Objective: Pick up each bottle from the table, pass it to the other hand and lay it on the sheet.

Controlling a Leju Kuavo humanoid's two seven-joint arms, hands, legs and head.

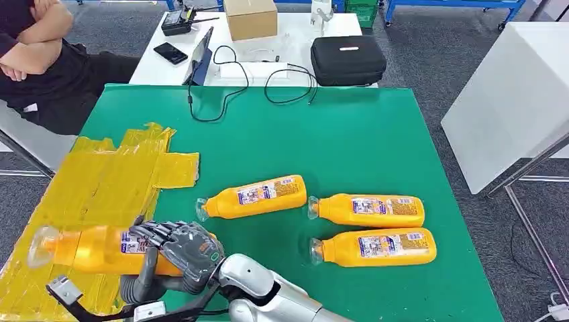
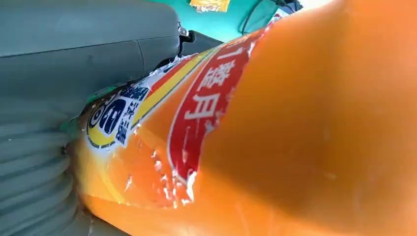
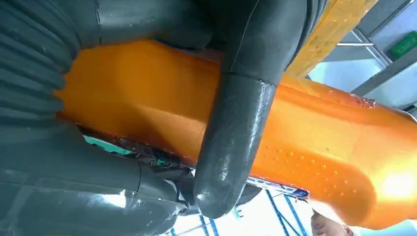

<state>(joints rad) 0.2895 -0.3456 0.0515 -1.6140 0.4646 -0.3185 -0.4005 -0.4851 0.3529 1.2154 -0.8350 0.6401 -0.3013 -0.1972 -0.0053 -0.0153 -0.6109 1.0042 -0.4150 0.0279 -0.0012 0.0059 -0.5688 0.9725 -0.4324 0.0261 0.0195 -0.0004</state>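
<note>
While both hands [image 1: 176,249] clasp it, the bottle [image 1: 87,248] lies sideways over the sheet [image 1: 87,181].

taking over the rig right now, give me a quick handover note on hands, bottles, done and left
Right hand: grips the held bottle over the yellow sheet.
Left hand: against the same bottle; grip unclear.
Done: nothing lies free on the sheet yet.
Left: lay this one down, then the three bottles on the green table: near bottle, far bottle, front bottle.

grey floor [image 1: 429,47], white side table [image 1: 516,94]
</note>
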